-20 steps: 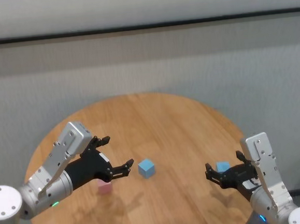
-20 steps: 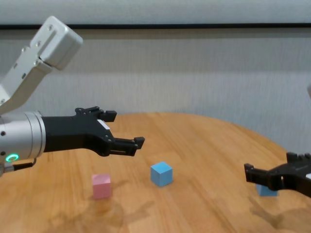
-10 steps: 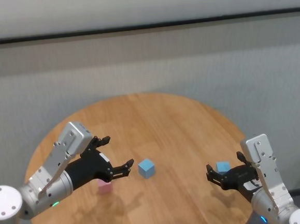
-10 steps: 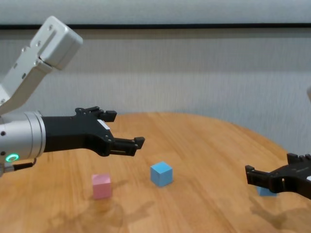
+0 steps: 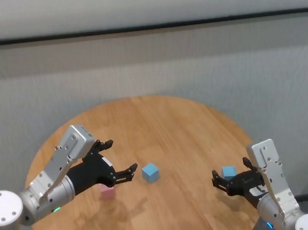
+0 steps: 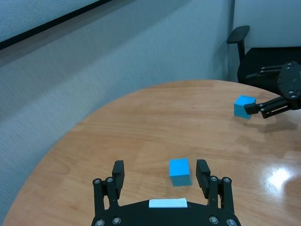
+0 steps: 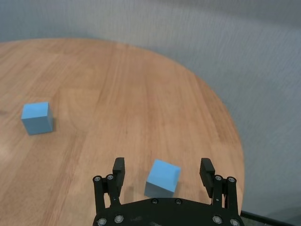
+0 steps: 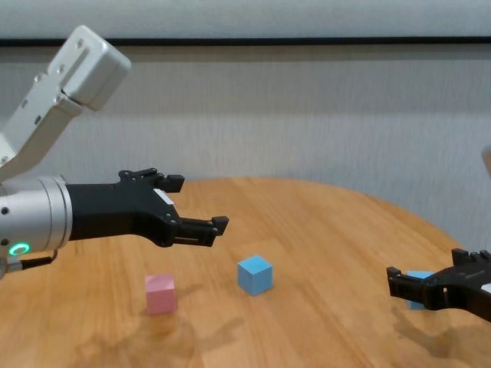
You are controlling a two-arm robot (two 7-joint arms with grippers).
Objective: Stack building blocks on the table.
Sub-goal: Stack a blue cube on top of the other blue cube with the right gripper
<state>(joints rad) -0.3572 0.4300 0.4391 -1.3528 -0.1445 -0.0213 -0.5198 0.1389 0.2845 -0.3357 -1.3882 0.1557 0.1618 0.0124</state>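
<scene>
The left gripper [image 8: 188,205] hangs above the table [image 5: 171,124] on its left side with its black fingers spread wide and nothing between them. It touches no block. In the head view it sits over the gap between the pink block [image 5: 107,191] and the middle light blue block [image 5: 150,172]; the chest view shows it clearly raised off the wood, with both cubes resting below it. From the left wrist view the middle light blue block [image 6: 179,171] appears between the two fingertips but farther off, down on the tabletop.

The right gripper [image 5: 231,179] is low over the near right part of the table, its fingers likewise opened wide and holding nothing. The second light blue block [image 5: 229,171] lies just beyond its fingertips, close to the table's right edge. In the right wrist view this block [image 7: 162,178] sits between the spread fingers, turned at a slant to them; whether either finger touches it cannot be told, though gaps show on both sides.

All three cubes rest singly on the wood, well apart, none stacked. A small white label [image 6: 168,203] sits on the left gripper's body; no writing on it is readable.
</scene>
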